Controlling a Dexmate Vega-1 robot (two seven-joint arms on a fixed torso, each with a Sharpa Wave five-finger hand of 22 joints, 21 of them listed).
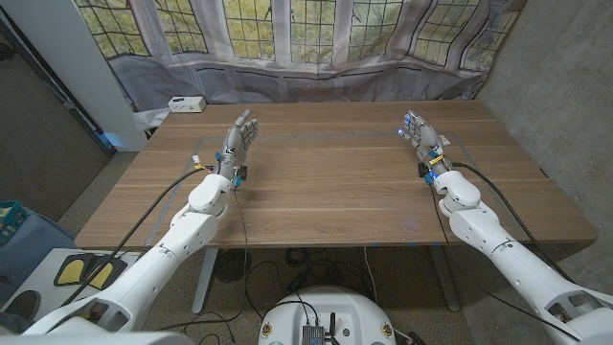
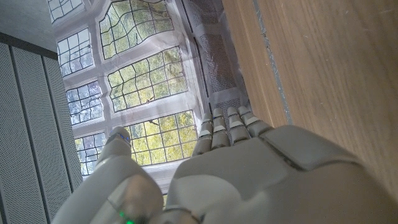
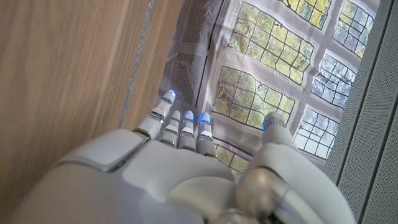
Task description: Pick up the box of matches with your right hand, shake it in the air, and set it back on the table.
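Observation:
My left hand (image 1: 238, 142) is held open above the left half of the wooden table (image 1: 326, 192), fingers straight and pointing to the far edge. My right hand (image 1: 421, 140) mirrors it above the right half, also open and holding nothing. A small white box (image 1: 186, 103) sits at the table's far left corner, well away from both hands; I cannot tell whether it is the box of matches. The left wrist view shows the palm side of my left hand (image 2: 249, 174) beside bare wood (image 2: 329, 74). The right wrist view shows my right hand (image 3: 155, 174) with its fingertips lit blue.
A printed window backdrop (image 1: 306, 38) hangs right behind the table's far edge. A grey panel (image 1: 38, 105) stands to the left and a concrete wall (image 1: 565, 86) to the right. Cables (image 1: 172, 196) run along my left arm.

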